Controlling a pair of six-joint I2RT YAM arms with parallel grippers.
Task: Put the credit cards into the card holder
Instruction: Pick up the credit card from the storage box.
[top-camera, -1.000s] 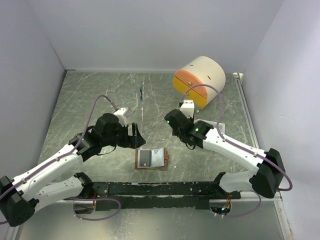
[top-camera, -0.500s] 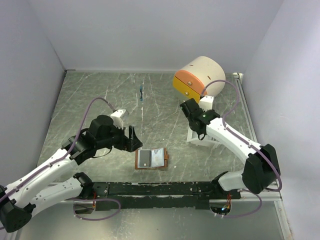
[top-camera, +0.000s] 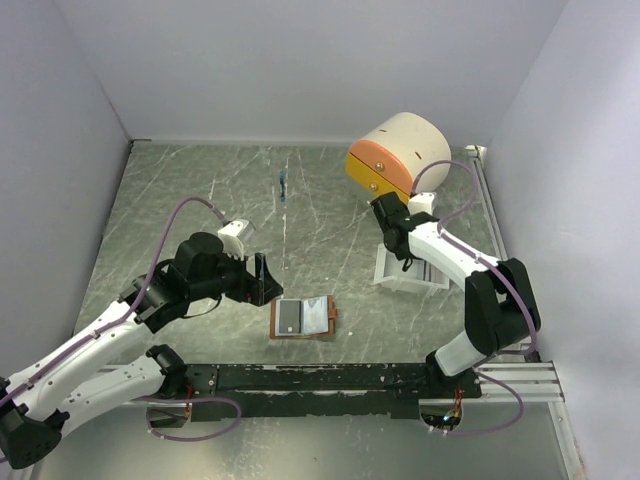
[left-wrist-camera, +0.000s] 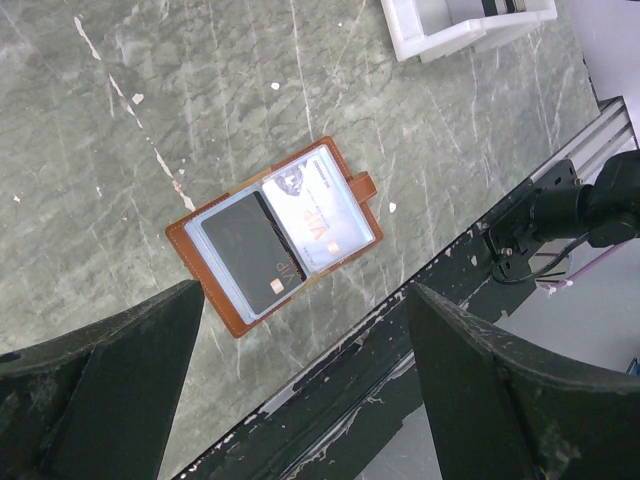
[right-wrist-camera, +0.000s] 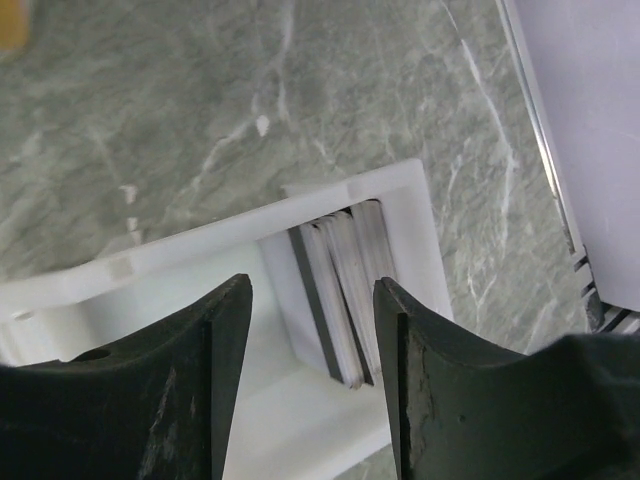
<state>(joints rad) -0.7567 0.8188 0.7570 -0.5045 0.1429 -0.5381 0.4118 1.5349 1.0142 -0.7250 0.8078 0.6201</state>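
My left claw (left-wrist-camera: 305, 295) hangs released above the tabletop (top-camera: 190, 190), its two fingers spread wide and grasping nothing. In my left wrist view the card holder (left-wrist-camera: 275, 240) shows through that gap. It lies open and flat just left of the frame's centre, turned at a slant, with its small brown tab poking out at the upper right edge. A dark grey card (left-wrist-camera: 250, 250) sits on its lower-left half and a pale card (left-wrist-camera: 320, 212) with print on it sits on the upper-right half (tucked into pockets or only lying on top, I cannot tell).

From the top view the card holder (top-camera: 303, 318) rests at lower centre, just above the black rail (top-camera: 320, 378) that carries my bases. My left claw (top-camera: 264, 279) is just to its upper left and apart from it.

My right claw (right-wrist-camera: 312, 290) is over the white tray (right-wrist-camera: 200, 250), which sits right of centre in the top view, below the cream-and-orange drawer box (top-camera: 400, 155). Its fingers stand apart, released, with nothing gripped. Between them, in my right wrist view, the remaining credit cards (right-wrist-camera: 340, 290) stand on edge in the tray's end compartment. They are packed side by side, a dark one at the left and paler ones to its right. I cannot tell how far above them my fingertips are.
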